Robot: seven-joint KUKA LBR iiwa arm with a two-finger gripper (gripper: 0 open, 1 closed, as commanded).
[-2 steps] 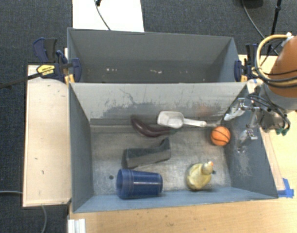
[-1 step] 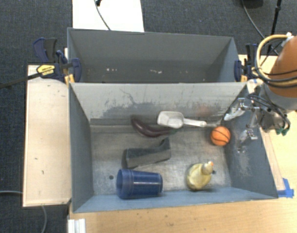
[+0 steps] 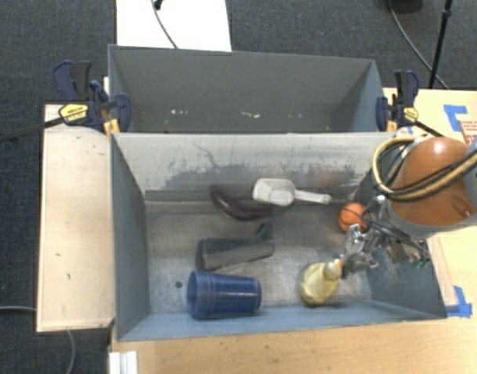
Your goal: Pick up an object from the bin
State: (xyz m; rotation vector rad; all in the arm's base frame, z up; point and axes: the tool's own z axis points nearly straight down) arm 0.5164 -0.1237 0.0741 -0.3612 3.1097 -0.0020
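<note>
While stretched in from the right under a round orange wrist cover (image 3: 429,181) looped with yellow and black cables (image 3: 385,162), hangs low with the tool (image 3: 353,260) over the front right part of the grey metal bin (image 3: 129,224). Cannot tell whether apart or together at the tool: too crowded with dark metal parts and wires to read.

Just left of the tool and a little nearer the front wall: a pale yellow pear-shaped thing (image 3: 319,283) of soft, dull look, lying on the bin floor with its narrow end turned up and to the right. Narrow end right at the tool's tip, touching or all but touching; cannot tell which.

Just behind the tool, near the right wall: a small orange ball (image 3: 349,215), partly covered from the right by dark parts of the tool.

Well apart from the tool, farther left: a dark grey wedge-shaped block (image 3: 234,252) near the middle of the floor, lying flat. In front of that block, close by the front wall: a dark blue plastic cup (image 3: 221,294) on its side, lengthwise along the wall. Behind the block, toward the back wall: a dark purple curved aubergine-shaped thing (image 3: 237,206), and just beside its right end a white plastic scoop (image 3: 273,192) with the handle pointing right. Scoop bowl overlapping or touching the purple thing's tip; cannot tell which.
</note>
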